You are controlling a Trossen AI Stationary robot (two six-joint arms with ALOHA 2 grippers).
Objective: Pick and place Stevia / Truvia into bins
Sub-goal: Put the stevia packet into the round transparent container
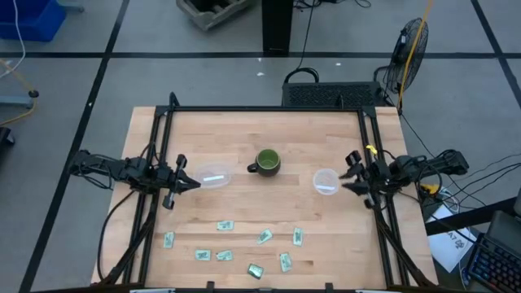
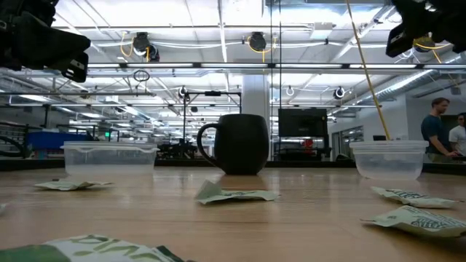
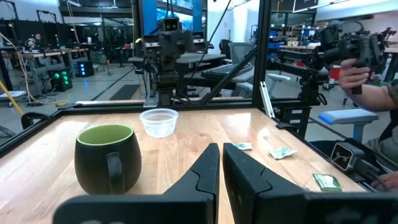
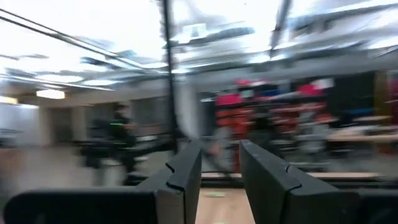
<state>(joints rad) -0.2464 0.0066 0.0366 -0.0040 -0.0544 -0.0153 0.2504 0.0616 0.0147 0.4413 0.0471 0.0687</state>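
Note:
Several pale green and white Stevia packets lie flat, scattered over the near part of the table; the low view shows one in front of the mug. Two clear bowls rest on their bases: the left bin and the right bin. My left gripper hovers shut at the left bin's left side, above the table. My right gripper hovers open just right of the right bin. In the left wrist view the shut fingers point past the mug toward the right bin.
A dark green mug stands between the bins, handle toward the left. A black frame runs along the table's far edge and both sides. A person's hand shows beyond the table's near side in the left wrist view.

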